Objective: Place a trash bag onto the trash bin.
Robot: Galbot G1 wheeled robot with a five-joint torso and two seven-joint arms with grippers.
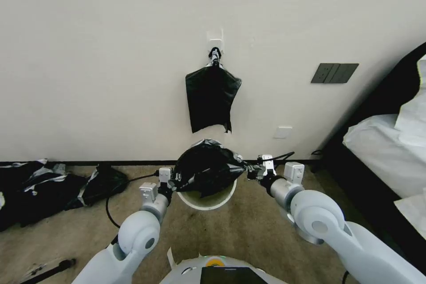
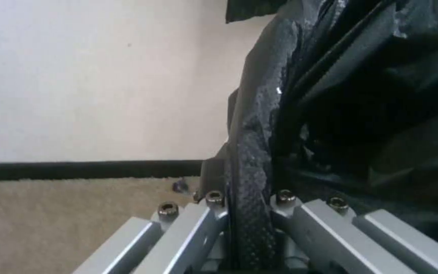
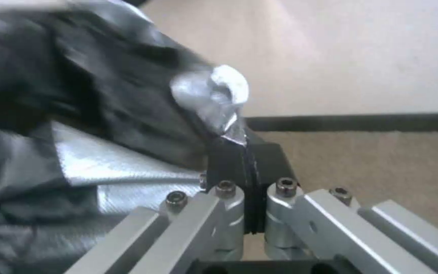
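The glossy black trash bag [image 1: 206,169] is stretched between my two grippers over the mouth of the cream-white trash bin [image 1: 208,202], which stands on the carpet by the wall. My left gripper [image 1: 174,179] is shut on the bag's left edge, and in the left wrist view the film [image 2: 259,125] runs between its closed fingers. My right gripper [image 1: 249,171] is shut on the right edge; the right wrist view has silvery film [image 3: 127,125] pinched at its black pads [image 3: 267,160]. The bag covers most of the bin's opening, leaving the near rim in sight.
A flat black bundle of bags [image 1: 211,100] hangs from a wall hook above the bin. Bulky black sacks [image 1: 49,186] lie on the carpet at the left. A bed [image 1: 390,151] stands at the right. A black cable [image 1: 111,204] loops by my left arm.
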